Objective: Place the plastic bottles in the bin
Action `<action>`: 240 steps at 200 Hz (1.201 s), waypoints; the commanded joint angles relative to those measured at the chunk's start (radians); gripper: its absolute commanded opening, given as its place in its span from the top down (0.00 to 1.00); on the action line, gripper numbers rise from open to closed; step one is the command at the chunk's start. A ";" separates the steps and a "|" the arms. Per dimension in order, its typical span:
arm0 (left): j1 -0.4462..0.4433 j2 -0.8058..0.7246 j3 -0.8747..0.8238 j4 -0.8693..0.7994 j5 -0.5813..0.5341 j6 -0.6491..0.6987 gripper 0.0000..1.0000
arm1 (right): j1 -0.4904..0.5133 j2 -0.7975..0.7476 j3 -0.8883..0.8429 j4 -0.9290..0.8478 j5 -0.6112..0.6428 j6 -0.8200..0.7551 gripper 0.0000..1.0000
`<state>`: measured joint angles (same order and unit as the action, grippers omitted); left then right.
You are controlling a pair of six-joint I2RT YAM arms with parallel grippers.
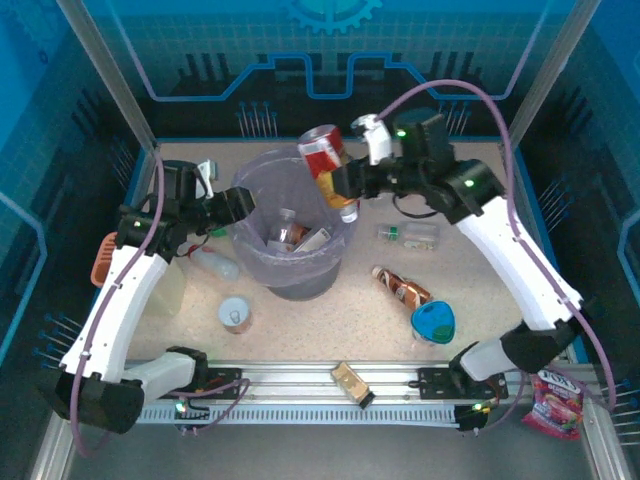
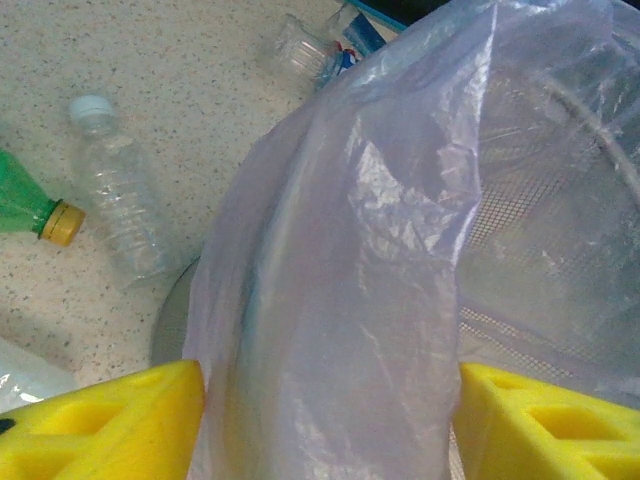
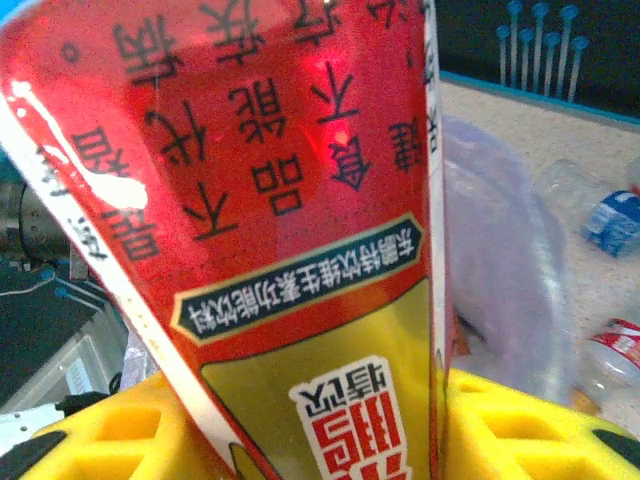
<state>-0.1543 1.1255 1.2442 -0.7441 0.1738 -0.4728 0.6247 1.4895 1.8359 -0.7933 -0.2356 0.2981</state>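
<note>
Red-gold bottle (image 1: pixel 322 150) is hanging tilted over the bin (image 1: pixel 300 282) at its upper-right rim, R gripper (image 1: pixel 340 185) clamping it. L gripper (image 1: pixel 238 207) is closing on the rim and liner (image 2: pixel 350 250) at frame left. Table (image 1: pixel 300 335) is lying bare below the bin, beside tin can (image 1: pixel 235 315).

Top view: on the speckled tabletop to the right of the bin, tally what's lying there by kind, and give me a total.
clear bottle: 1
brown bottle: 1
blue dish: 1
Total: 3
</note>
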 commanded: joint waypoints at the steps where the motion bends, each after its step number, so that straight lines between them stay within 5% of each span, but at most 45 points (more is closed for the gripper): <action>1: -0.008 0.005 -0.034 0.047 0.033 -0.018 0.38 | 0.082 0.092 0.080 -0.020 0.100 -0.051 0.52; 120: -0.070 0.070 -0.027 0.040 -0.057 0.013 0.50 | 0.232 0.521 0.184 -0.198 0.366 -0.071 0.43; 169: -0.070 0.075 -0.018 0.033 -0.069 0.020 0.51 | 0.238 0.524 0.153 -0.149 0.358 -0.049 0.20; 240: -0.070 0.079 -0.013 0.029 -0.075 0.030 0.52 | 0.248 0.399 0.276 -0.211 0.370 -0.086 0.12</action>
<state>-0.2142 1.1942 1.2247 -0.7265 0.0982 -0.4683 0.8593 1.9915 2.0232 -0.9615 0.1169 0.2276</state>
